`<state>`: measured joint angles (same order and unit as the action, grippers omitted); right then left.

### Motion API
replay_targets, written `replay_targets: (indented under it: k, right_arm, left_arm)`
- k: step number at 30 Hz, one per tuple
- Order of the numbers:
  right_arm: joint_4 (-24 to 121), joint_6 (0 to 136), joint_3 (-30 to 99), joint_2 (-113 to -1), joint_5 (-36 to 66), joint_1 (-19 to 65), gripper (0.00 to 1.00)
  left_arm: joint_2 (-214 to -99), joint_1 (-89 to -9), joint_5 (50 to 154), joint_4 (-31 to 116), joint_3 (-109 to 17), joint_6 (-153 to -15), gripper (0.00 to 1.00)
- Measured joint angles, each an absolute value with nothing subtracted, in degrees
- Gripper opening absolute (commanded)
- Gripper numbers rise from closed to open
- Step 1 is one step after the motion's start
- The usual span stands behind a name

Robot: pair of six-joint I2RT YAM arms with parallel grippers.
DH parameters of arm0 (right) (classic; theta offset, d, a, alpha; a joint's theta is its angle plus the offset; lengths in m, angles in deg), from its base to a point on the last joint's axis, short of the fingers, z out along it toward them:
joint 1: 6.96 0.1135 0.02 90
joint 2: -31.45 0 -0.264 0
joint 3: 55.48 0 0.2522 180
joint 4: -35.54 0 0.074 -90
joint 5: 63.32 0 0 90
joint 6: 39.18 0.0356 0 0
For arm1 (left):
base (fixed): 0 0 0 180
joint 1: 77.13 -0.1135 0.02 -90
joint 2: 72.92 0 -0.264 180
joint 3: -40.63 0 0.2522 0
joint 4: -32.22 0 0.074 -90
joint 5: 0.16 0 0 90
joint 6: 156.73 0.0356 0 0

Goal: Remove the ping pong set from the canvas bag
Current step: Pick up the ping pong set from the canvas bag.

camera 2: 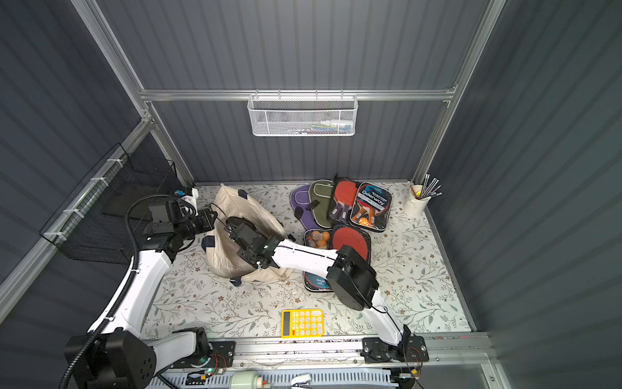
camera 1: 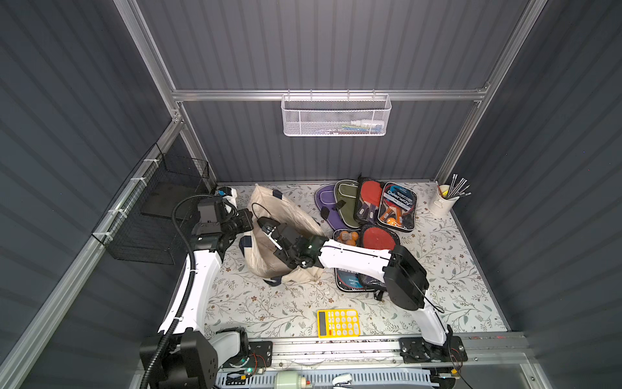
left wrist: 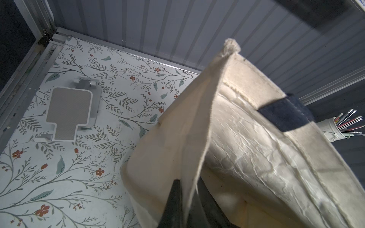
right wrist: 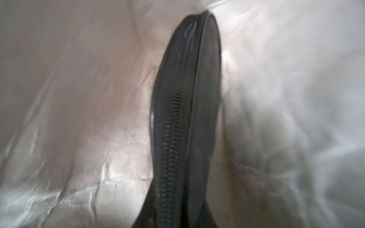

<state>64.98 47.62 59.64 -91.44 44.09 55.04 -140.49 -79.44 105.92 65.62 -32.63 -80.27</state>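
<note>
Inside the crinkled cream bag (camera 1: pixel 266 197), the black zippered set (right wrist: pixel 183 118) runs lengthwise straight away from the right claw (camera 1: pixel 263 225), which is clamped on its edge. The left claw (left wrist: pixel 186 205) pinches the canvas rim.

The canvas bag (camera 1: pixel 292 214) is cream with dark blue straps (left wrist: pixel 284 112), and the ping pong set (right wrist: pixel 177 118) is black. The table (camera 1: pixel 269 303) is white with green leaves and red flowers. The calculator (camera 1: pixel 338 323) is yellow.
</note>
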Motion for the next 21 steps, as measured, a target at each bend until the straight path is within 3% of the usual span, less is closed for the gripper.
replay_targets:
  k: [21]
  right_arm:
    - [66.88, 49.98, 57.5, -84.47, 39.65, 54.12, 0.0]
  left_arm:
    - [-139.99, -79.44, 104.17, 65.69, -32.63, -80.27, 0.0]
